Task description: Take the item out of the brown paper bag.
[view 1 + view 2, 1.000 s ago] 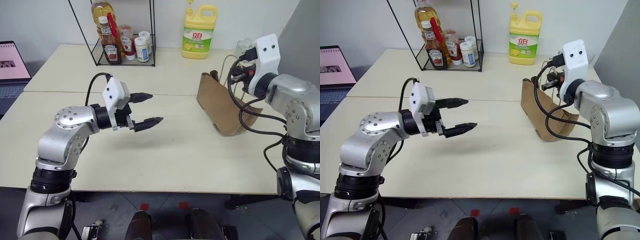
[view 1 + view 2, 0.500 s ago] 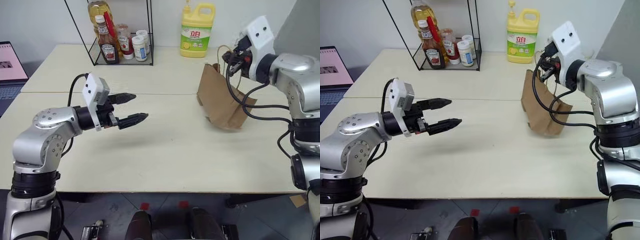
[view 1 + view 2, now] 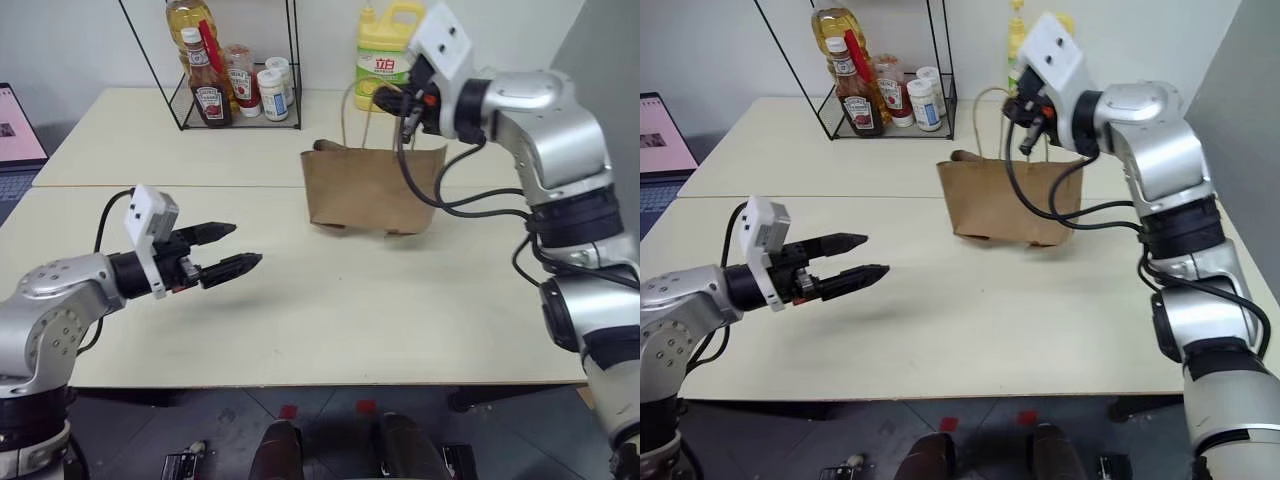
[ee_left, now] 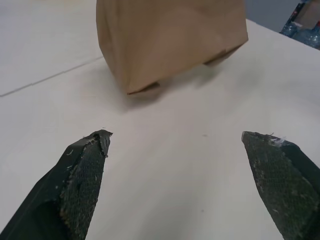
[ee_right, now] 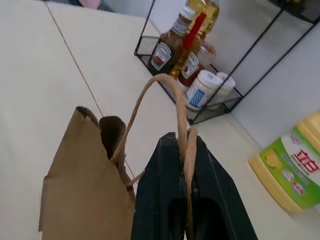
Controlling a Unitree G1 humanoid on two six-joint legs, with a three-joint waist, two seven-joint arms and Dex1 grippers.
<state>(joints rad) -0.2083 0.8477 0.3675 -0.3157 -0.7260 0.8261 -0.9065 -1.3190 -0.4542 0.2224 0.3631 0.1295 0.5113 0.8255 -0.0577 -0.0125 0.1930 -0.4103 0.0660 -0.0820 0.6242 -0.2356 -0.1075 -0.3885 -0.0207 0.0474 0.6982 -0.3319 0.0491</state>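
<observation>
Since a second ago the right gripper (image 5: 187, 145) has swung the brown paper bag (image 3: 372, 190) across toward the middle of the worktop (image 3: 400, 310), pinched shut on its cord handles (image 5: 176, 107). Bag now hangs around 12 o'clock, bottom corner barely on the surface. Left gripper (image 3: 228, 250) has pulled back to about 8 o'clock, spread wide, holding nothing. Can't see the item anywhere, so can't tell if it's inside.
</observation>
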